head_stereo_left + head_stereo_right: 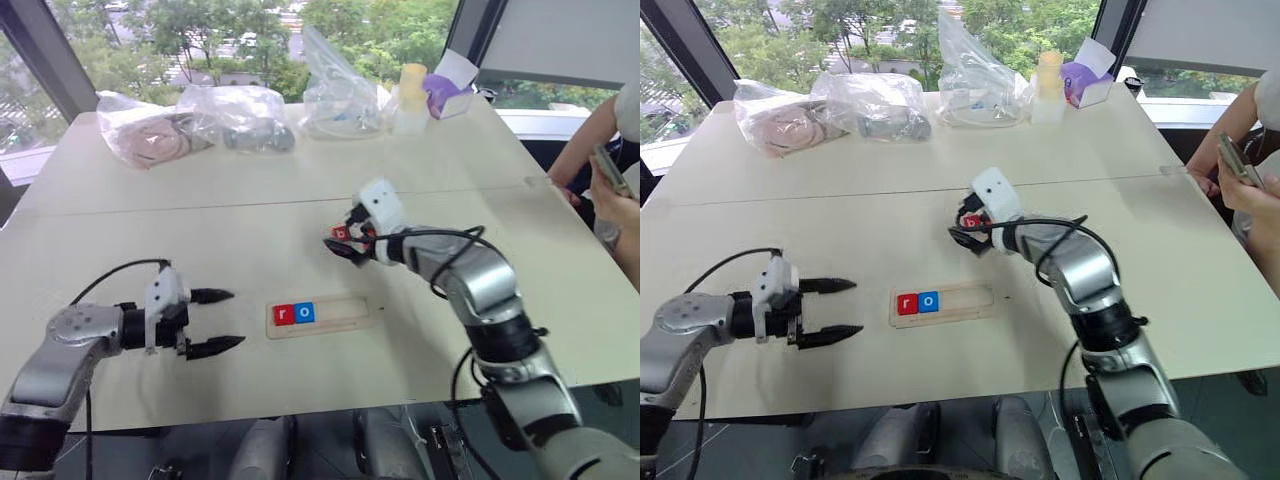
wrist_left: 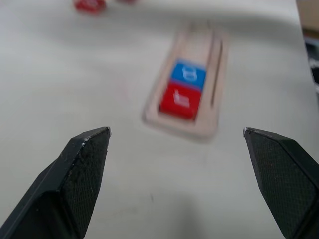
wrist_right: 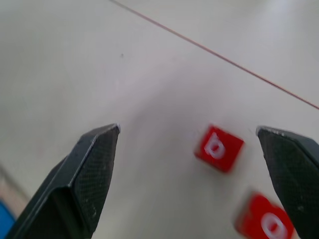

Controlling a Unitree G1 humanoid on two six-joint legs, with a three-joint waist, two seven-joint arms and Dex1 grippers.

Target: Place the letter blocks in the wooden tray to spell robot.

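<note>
While my left claw [image 1: 228, 320] hangs spread wide and empty near the counter's [image 1: 250, 210] front edge, the wooden tray [image 1: 335, 316] beside it holds a red r block [image 1: 284, 314] and a blue o block [image 1: 305, 312] at its left end. My right claw [image 3: 187, 132], equally released, hovers mid-counter over two loose red blocks [image 3: 218, 147].

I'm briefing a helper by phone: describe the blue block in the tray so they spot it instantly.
On the pale table, find the wooden tray near the front edge. The blue block sits second from its left end, touching a red block; it is the tray's sole blue tile.
</note>
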